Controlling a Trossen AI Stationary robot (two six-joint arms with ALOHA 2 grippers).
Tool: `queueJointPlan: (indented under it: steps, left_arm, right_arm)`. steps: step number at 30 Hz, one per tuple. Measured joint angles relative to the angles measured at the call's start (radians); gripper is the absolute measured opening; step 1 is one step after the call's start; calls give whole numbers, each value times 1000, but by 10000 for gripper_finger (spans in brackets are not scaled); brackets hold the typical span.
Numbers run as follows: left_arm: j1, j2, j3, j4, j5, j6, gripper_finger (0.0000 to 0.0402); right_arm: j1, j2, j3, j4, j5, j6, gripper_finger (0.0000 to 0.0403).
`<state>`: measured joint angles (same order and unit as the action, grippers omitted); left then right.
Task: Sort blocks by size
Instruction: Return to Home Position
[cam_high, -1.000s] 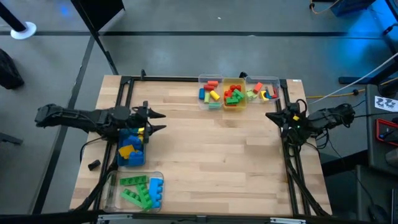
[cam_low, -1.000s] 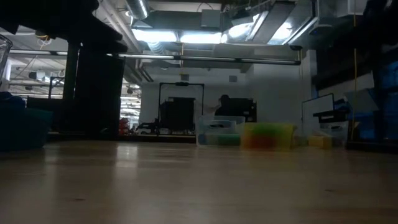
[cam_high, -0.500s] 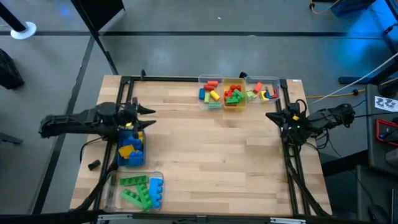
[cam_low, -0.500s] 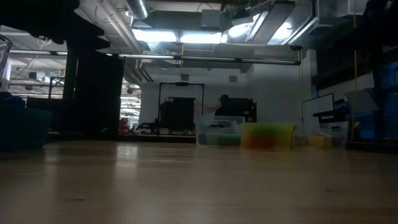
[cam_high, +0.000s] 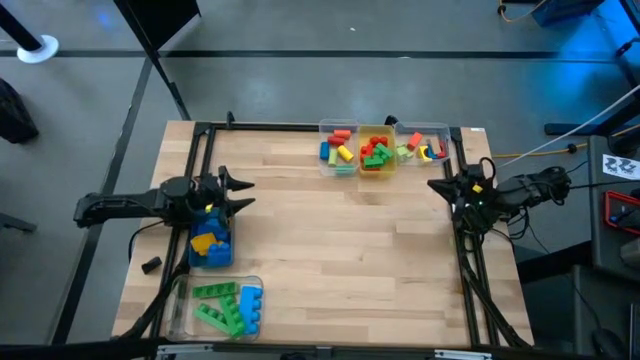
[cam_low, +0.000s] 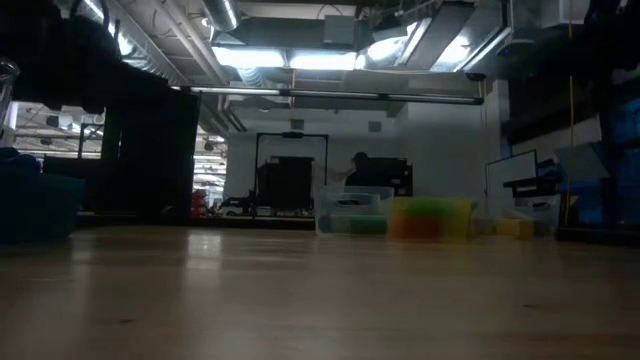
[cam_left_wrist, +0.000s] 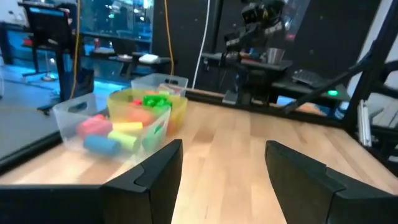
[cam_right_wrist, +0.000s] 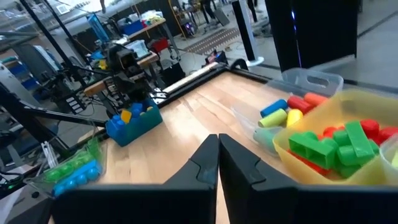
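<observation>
Your left gripper (cam_high: 247, 193), half open, hangs by the blue bin (cam_high: 211, 264) at 9 o'clock; right gripper (cam_high: 432, 186), pinched closed, waits at 3. Blocks (cam_high: 375, 153) sit binned. Retract low and you could clip that bin, spilling them.

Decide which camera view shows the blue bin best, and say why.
The high view: it looks straight down into the blue bin, showing blue and yellow blocks inside. The right wrist view shows it farther off, from the side. The low view gives only a dark shape at its edge. The left wrist view misses it.
</observation>
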<state>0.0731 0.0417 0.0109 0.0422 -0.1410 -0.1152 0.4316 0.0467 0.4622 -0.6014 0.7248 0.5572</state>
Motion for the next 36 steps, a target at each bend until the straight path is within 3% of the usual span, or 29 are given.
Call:
queueJointPlan:
  steps: [9,15,23,36]
  left_arm:
    - [5,-25,-1,-10,8,14,214]
    - [5,-22,-1,-10,8,68,214]
    - [5,-14,-1,-10,8,38,214]
    - [5,-14,-1,-10,8,44,214]
  right_arm:
    - [0,0,-38,84,-1,-82,14]
    - [0,1,-210,375,-18,-200,14]
    - [0,1,-376,626,-165,-201,14]
    - [0,-1,-449,690,-206,-266,14]
